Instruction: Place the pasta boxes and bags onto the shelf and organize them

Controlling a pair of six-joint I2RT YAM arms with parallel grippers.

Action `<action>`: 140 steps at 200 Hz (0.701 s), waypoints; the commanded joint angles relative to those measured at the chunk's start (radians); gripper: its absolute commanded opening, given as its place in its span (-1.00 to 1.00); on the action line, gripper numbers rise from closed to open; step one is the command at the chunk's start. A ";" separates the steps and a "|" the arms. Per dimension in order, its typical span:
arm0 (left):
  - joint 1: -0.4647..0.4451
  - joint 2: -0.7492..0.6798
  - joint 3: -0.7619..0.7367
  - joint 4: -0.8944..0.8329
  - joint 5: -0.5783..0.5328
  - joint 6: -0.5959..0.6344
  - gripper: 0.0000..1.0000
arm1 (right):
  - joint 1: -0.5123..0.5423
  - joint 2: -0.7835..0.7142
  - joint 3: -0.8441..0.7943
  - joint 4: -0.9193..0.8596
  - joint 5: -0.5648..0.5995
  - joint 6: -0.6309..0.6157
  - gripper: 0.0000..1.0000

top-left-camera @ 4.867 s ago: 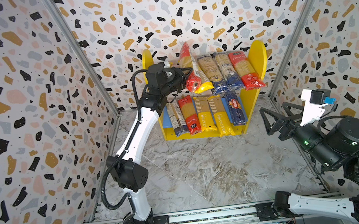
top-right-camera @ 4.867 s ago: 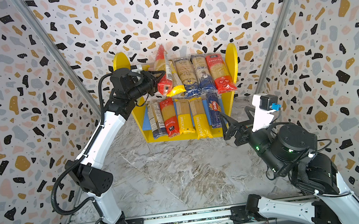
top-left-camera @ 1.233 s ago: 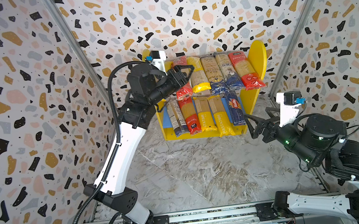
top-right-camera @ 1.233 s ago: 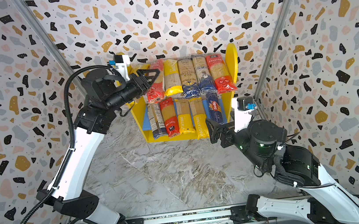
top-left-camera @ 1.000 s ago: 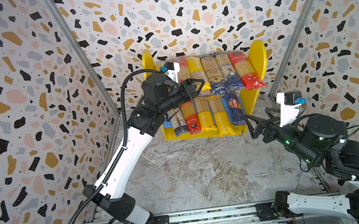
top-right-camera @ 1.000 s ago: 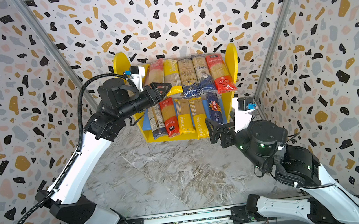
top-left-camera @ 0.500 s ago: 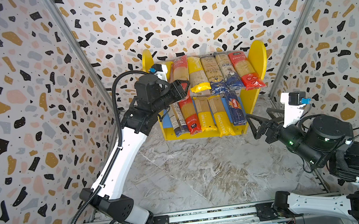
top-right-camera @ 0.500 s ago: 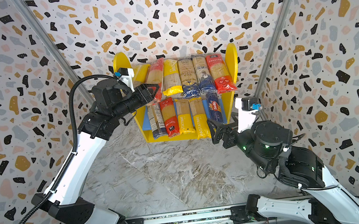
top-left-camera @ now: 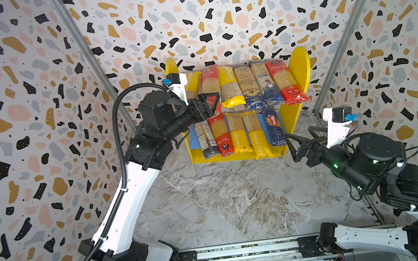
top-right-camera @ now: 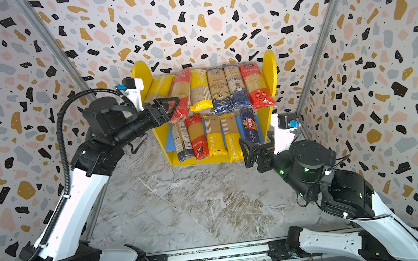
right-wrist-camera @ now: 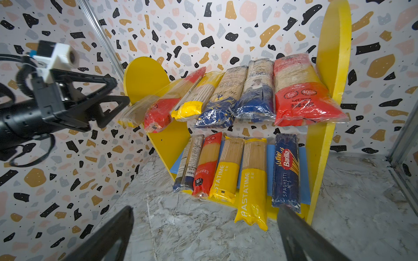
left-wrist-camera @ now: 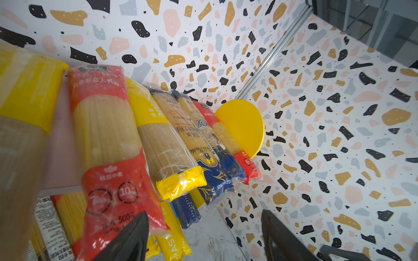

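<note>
The shelf (top-left-camera: 299, 67) (top-right-camera: 269, 68) stands against the back wall in both top views. Several pasta bags lie side by side on its pink upper board, and several more lie on the blue lower board (right-wrist-camera: 304, 171). My left gripper (top-left-camera: 213, 105) (top-right-camera: 173, 108) (left-wrist-camera: 203, 213) is open at the near end of the upper red bag (top-left-camera: 209, 83) (left-wrist-camera: 108, 135), with nothing between its fingers. Both fingers are clear of that bag's end. My right gripper (top-left-camera: 299, 137) (top-right-camera: 254, 142) (right-wrist-camera: 205, 210) hangs open and empty by the shelf's lower right front, near the Barilla box (right-wrist-camera: 286, 169).
Terrazzo walls close in the left, back and right, with metal posts (top-left-camera: 81, 52) in the corners. A yellow PASTATIME bag (right-wrist-camera: 251, 183) overhangs the shelf's front strip onto the marble floor (top-left-camera: 224, 201). The arms' base rail (top-left-camera: 243, 253) runs along the front.
My left gripper's jaws have spread wide at the upper red bag's end, and the bag now lies flat on the upper board. The right gripper has drifted slightly left.
</note>
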 commanded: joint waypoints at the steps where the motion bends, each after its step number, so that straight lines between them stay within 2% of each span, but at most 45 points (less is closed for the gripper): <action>1: 0.002 -0.145 -0.069 -0.060 -0.168 0.170 0.84 | 0.000 -0.009 -0.010 -0.008 0.024 -0.014 0.98; 23: 0.002 -0.313 -0.317 -0.037 -0.362 0.208 1.00 | -0.001 -0.016 -0.050 -0.004 0.075 -0.020 0.98; 51: 0.002 -0.464 -0.613 0.007 -0.561 0.235 0.99 | -0.003 0.008 -0.117 -0.037 0.156 0.009 0.98; 68: 0.002 -0.509 -0.743 0.022 -0.652 0.244 0.99 | -0.029 0.024 -0.182 -0.074 0.157 0.063 0.98; 96: 0.002 -0.586 -0.948 0.111 -0.725 0.250 0.99 | -0.144 -0.002 -0.361 -0.048 0.047 0.113 0.98; 113: 0.001 -0.636 -1.072 0.182 -0.813 0.255 0.99 | -0.240 -0.047 -0.478 0.003 -0.033 0.124 0.98; 140: 0.002 -0.701 -1.253 0.323 -0.918 0.283 0.99 | -0.409 -0.106 -0.639 0.090 -0.167 0.096 0.98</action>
